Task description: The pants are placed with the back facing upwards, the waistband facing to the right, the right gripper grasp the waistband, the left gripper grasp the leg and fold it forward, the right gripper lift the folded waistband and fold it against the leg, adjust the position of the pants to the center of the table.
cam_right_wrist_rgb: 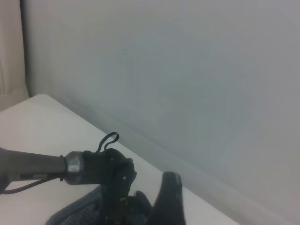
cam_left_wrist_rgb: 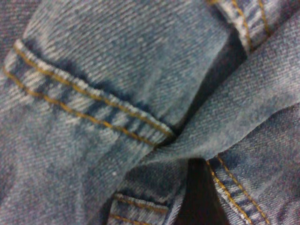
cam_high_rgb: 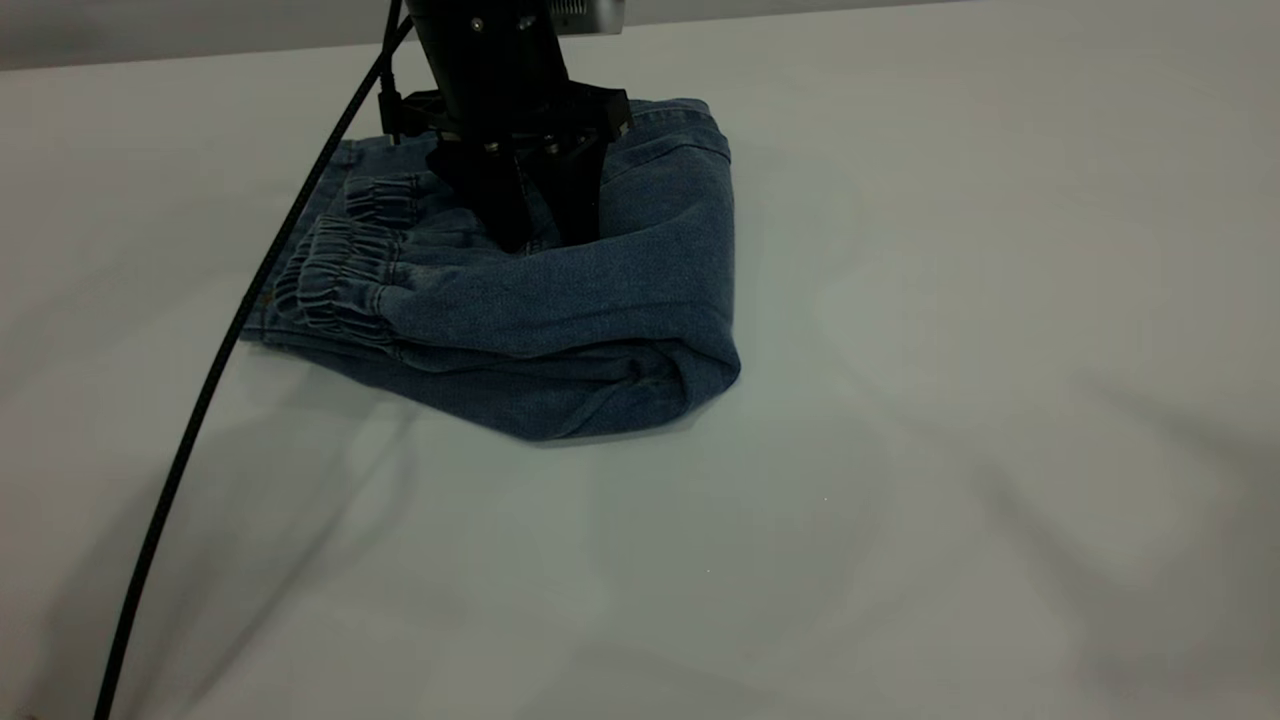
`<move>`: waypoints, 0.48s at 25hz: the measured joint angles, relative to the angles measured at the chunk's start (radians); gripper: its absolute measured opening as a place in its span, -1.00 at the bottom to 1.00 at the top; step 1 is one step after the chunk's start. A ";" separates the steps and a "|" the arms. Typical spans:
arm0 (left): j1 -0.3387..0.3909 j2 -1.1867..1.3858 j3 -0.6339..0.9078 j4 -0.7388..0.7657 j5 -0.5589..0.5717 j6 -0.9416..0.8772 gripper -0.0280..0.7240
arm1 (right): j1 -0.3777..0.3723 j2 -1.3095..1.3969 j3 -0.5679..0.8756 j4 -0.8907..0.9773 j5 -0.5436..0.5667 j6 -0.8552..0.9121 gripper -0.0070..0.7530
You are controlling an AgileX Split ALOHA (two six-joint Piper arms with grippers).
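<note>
Folded pants (cam_high_rgb: pixel 560 330) near the table's (cam_high_rgb: pixel 950 400) far edge, left gripper (cam_high_rgb: pixel 540 235) pressed into denim, finger state unclear, right gripper's unclear too.

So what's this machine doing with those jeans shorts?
It is folding them. The pants lie in a folded bundle on the table, with the waistband turned over on top. The left gripper presses down into the denim at the middle of the bundle. The right gripper is raised, away from the cloth.
</note>
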 joint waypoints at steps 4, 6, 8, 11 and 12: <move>-0.004 0.000 0.000 0.002 0.000 -0.048 0.23 | 0.000 0.000 0.000 0.000 -0.005 0.000 0.55; -0.009 0.000 0.000 0.001 0.000 -0.046 0.20 | 0.000 0.000 0.000 0.000 -0.005 0.000 0.55; -0.015 -0.001 -0.001 0.005 0.000 -0.041 0.19 | 0.000 0.000 0.000 0.000 -0.005 0.000 0.55; -0.016 -0.012 -0.023 0.007 0.002 -0.031 0.19 | 0.000 0.000 0.000 0.002 -0.005 0.001 0.55; -0.016 -0.017 -0.040 0.017 0.002 -0.031 0.19 | 0.000 0.000 0.000 0.004 -0.005 0.001 0.55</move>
